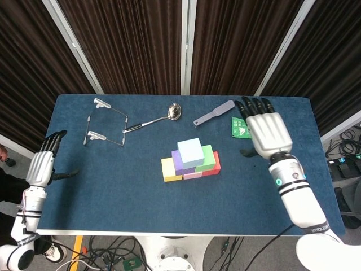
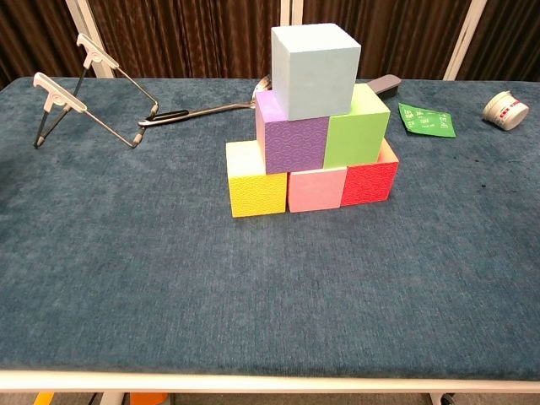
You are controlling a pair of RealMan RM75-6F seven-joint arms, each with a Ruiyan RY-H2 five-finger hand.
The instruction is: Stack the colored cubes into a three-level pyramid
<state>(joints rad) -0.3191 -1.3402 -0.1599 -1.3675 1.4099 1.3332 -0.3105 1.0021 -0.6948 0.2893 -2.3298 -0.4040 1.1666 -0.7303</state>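
Mid-table, pyramid (image 2: 312, 135) upright, base left-right

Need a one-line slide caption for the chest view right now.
Finished three-level pyramid: light blue cube atop purple and green, over yellow, pink and red cubes.

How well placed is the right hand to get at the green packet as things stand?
Only fairly well placed. The right hand is open and hovers high above the table, partly covering the green packet in the head view. Nothing stands between them; the small white cup sits apart on the table's far side.
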